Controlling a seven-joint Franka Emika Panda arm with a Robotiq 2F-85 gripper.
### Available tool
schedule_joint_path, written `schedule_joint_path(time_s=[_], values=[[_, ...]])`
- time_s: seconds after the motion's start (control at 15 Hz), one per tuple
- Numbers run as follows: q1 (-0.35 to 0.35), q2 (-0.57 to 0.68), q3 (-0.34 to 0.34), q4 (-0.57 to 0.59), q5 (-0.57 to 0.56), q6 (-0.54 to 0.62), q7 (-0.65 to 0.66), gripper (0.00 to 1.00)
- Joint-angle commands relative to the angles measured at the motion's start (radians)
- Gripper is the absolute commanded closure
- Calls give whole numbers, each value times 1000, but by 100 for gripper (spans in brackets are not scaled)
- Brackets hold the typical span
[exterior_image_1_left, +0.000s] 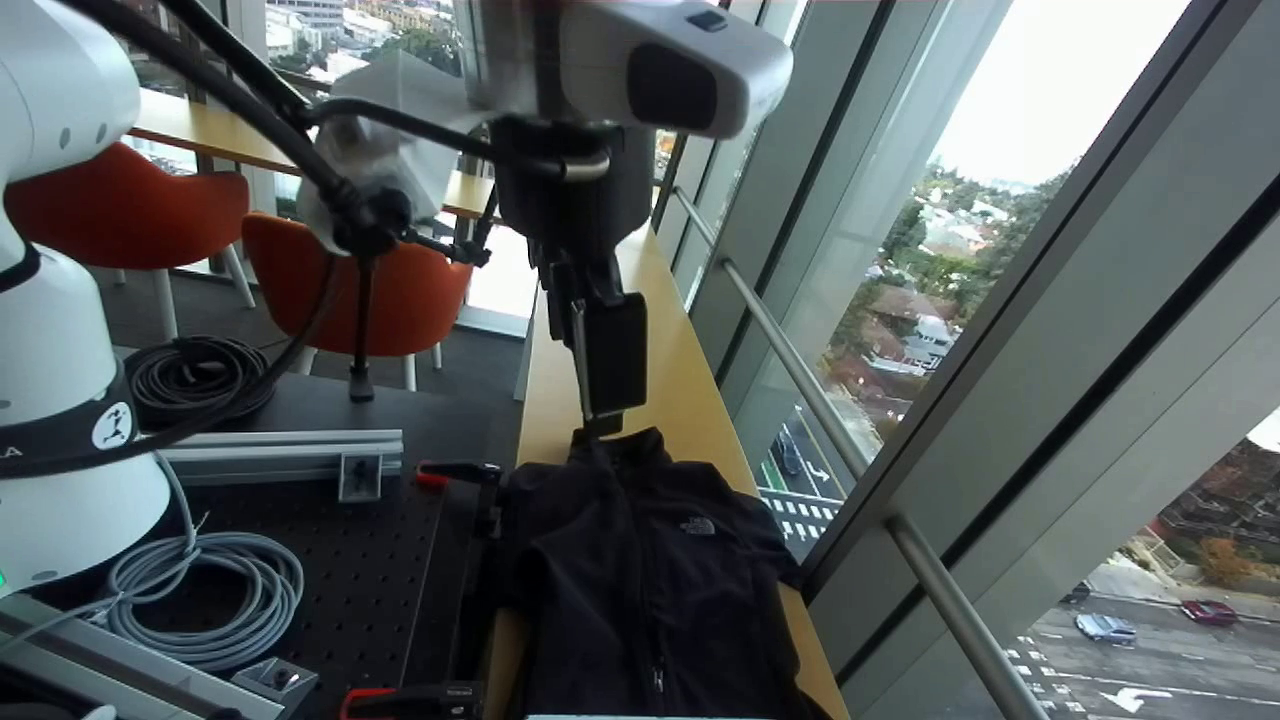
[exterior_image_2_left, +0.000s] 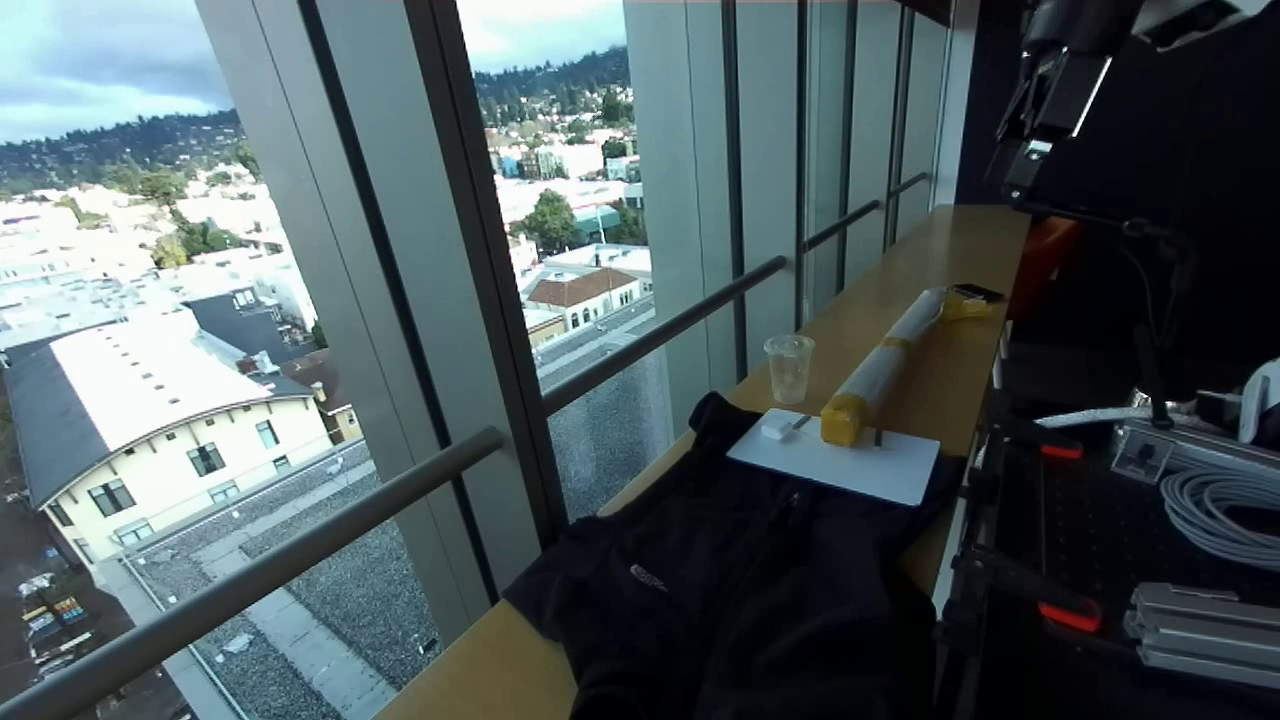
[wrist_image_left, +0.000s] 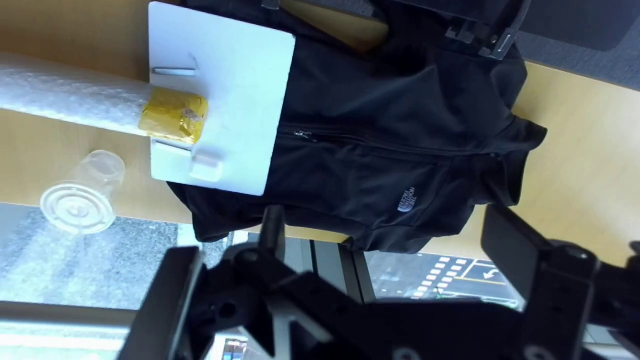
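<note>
Well, in an exterior view the black jacket (exterior_image_1_left: 690, 590) lies on the bench (exterior_image_1_left: 676, 370), lower than the jaws. In an exterior view a white board (exterior_image_2_left: 880, 478) rests on its lower end. In the wrist view the jaws stand wide apart (gripping nothing).

black jacket (wrist_image_left: 370, 105): THE NORTH FACE (wrist_image_left: 407, 199) | robot base band (exterior_image_1_left: 65, 431): letter A (exterior_image_1_left: 12, 453), round emblem (exterior_image_1_left: 112, 425) | road (exterior_image_1_left: 1220, 665): white arrow (exterior_image_1_left: 1137, 697)

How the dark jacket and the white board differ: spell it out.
Colour: the jacket is dark, the board white.
Outline: the jacket's is irregular, the board's straight-edged.
Size: the jacket is larger than the board.
Place: the board overlaps the jacket's lower end; the jacket lies on the table.
Both lie roughly flat.
</note>
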Motion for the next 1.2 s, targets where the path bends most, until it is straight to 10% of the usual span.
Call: schedule_joint_path(time_s=[0.0, 0.47, 1.13], values=[[18, 226, -31, 35, 5, 190, -62, 0], [30, 673, -17, 198, 147, 375, -153, 0], [-134, 1090, 235, 577, 125, 363, -80, 0]])
